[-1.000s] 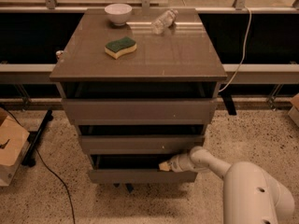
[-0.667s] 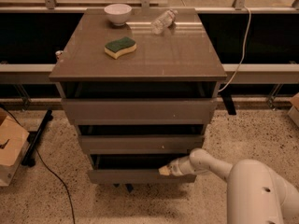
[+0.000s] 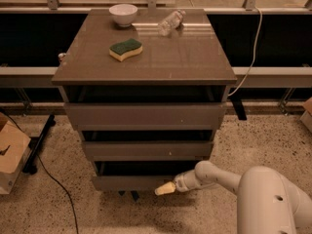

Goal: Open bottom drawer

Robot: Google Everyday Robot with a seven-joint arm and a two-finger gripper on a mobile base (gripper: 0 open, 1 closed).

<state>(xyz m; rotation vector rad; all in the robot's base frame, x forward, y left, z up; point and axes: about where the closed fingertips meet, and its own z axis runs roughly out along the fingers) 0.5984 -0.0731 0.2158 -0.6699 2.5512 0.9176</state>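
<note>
The bottom drawer (image 3: 129,182) is the lowest grey-brown slab front of the cabinet (image 3: 146,57), near the floor. It stands pulled out a little, with a dark gap above its front. My gripper (image 3: 164,189) reaches in from the lower right on a white arm (image 3: 219,177). Its cream tip sits at the lower right part of the drawer front, just below its bottom edge. The middle drawer front (image 3: 146,149) and the tall top drawer front (image 3: 144,115) are above it.
On the cabinet top lie a white bowl (image 3: 123,13), a green and yellow sponge (image 3: 126,49) and a clear plastic bottle (image 3: 170,22). A cardboard box (image 3: 10,155) stands on the speckled floor at left, with a black cable (image 3: 53,179) beside it. A white cable (image 3: 248,57) hangs at right.
My gripper has slid left along the bottom drawer front. The drawer's position looks about the same.
</note>
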